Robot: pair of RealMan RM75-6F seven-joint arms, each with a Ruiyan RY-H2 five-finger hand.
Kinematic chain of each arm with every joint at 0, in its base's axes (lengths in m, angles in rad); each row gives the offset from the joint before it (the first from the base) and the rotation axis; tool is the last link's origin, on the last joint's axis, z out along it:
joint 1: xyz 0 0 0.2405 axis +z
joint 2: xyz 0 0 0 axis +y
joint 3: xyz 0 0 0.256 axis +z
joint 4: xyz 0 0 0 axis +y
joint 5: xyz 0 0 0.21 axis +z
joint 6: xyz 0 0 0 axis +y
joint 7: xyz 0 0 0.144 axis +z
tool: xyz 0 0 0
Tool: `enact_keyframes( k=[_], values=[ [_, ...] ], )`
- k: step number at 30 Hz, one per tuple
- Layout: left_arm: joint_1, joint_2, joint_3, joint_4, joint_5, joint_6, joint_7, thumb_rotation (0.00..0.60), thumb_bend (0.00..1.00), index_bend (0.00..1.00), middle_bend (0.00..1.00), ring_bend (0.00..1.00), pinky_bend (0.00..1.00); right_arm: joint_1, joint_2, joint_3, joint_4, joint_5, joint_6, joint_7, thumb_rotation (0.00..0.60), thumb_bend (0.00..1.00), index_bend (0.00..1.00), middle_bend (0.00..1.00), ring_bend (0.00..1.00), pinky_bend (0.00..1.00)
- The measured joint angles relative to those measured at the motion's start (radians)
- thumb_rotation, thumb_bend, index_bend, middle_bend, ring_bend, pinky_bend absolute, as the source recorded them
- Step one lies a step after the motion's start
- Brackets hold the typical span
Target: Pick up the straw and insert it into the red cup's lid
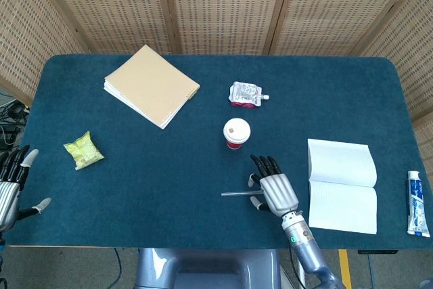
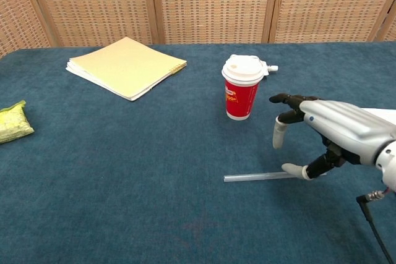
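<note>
Chest view shows right hand (image 2: 331,133) spread, empty, over straw (image 2: 253,177) at cup's (image 2: 239,95) 6 o'clock; grasp and insertion remain.

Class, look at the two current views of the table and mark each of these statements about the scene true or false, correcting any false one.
1. The straw lies flat on the table. True.
2. The right hand is over the straw's right end. True.
3. The red cup lies tipped over. False: it stands upright, lid on.
4. The left hand holds the green snack packet. False: it holds nothing, apart from the packet.
5. The open white book is left of the cup. False: right.
</note>
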Motion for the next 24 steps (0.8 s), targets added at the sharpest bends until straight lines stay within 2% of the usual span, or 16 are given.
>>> enact_keyframes(
  k=[10, 24],
  values=[
    [-0.003, -0.002, -0.002, 0.007, -0.010, -0.008, -0.010, 0.600, 0.05, 0.00, 0.00, 0.00, 0.00, 0.038, -0.090, 0.002, 0.118, 0.043, -0.036, 0.045, 0.600, 0.49, 0.51, 0.12, 0.00, 0.00],
    [-0.010, -0.007, 0.000, 0.009, -0.014, -0.024, 0.001, 0.600, 0.05, 0.00, 0.00, 0.00, 0.00, 0.067, -0.127, 0.002, 0.170, 0.069, -0.061, 0.078, 0.600, 0.49, 0.54, 0.13, 0.00, 0.00]
  ],
)
